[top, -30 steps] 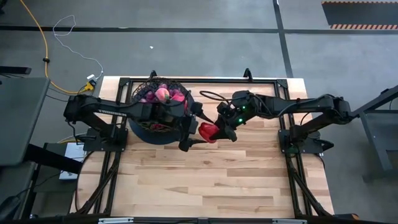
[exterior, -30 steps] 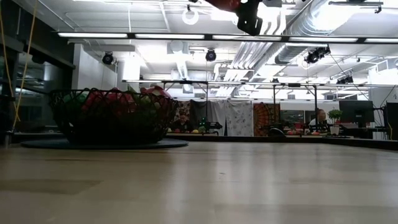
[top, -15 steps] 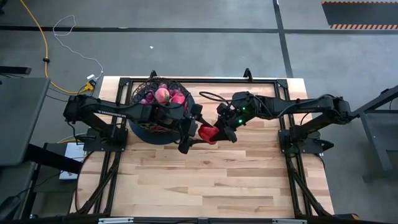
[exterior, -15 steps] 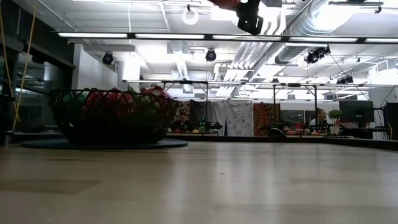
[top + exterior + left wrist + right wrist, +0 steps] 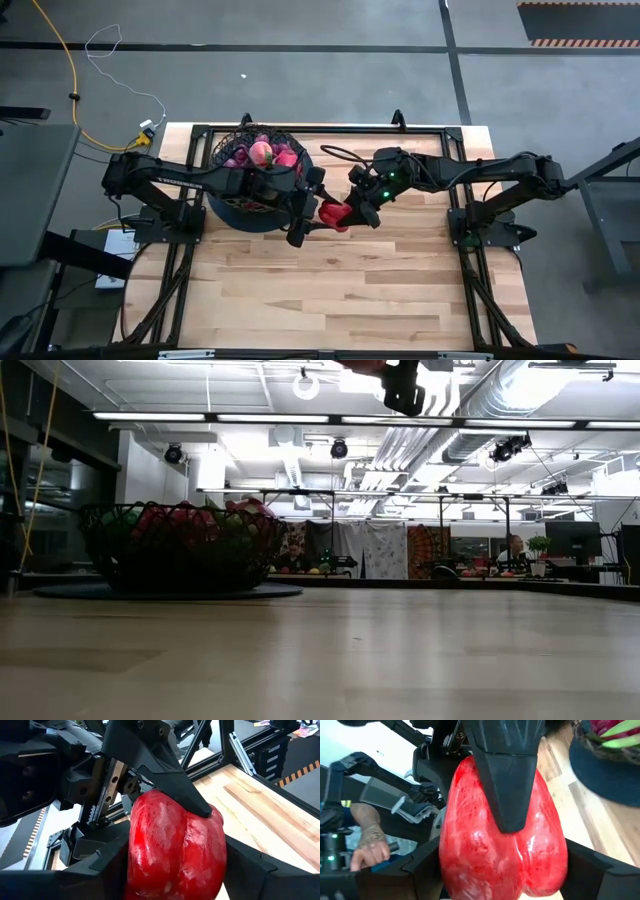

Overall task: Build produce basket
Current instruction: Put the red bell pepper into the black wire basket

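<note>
Both pincers grip one glossy red bell pepper (image 5: 333, 213) above the bench, beside the basket.

The left pincer (image 5: 312, 216) and right pincer (image 5: 352, 212) meet over the wooden bench (image 5: 400, 290), each closed on the pepper from opposite sides; the wrist views show dark fingers (image 5: 170, 775) pressed into its skin. Over the last second the left pincer has closed on the pepper, which has only crept slightly toward the round black wire-mesh basket (image 5: 222, 150), just behind the left pincer and already heaped with produce. This looks like a handover mid-transfer; one pincer must let go.
</note>
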Controlling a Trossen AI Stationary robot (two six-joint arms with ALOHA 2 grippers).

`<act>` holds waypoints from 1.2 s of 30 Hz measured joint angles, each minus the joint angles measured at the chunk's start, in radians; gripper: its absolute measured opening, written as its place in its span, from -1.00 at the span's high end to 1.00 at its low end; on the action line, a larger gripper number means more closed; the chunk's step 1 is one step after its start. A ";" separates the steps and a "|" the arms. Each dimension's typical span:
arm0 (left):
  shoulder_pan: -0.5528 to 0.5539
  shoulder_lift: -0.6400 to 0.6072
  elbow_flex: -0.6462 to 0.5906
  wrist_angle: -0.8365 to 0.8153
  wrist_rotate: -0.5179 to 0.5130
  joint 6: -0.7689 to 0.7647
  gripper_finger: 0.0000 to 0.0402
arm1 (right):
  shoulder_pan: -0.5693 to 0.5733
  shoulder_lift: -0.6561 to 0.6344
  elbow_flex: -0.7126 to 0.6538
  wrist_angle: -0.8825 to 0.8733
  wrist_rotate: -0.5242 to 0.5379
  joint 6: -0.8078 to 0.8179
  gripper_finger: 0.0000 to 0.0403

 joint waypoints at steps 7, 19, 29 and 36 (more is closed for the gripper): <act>-0.001 0.000 0.000 0.003 0.002 0.014 -0.19 | -0.002 0.000 0.000 0.013 -0.041 0.044 -0.52; -0.001 -0.013 0.001 -0.024 -0.028 0.023 -0.19 | -0.047 0.000 0.107 -0.204 -0.210 -0.107 -0.88; 0.024 -0.186 -0.001 -0.315 -0.246 -0.043 -0.19 | -0.093 -0.122 0.177 -0.434 -0.023 -0.322 -0.83; 0.078 -0.390 -0.052 -0.392 -0.297 -0.305 -0.19 | -0.093 -0.282 0.066 -0.407 0.305 -0.322 -0.83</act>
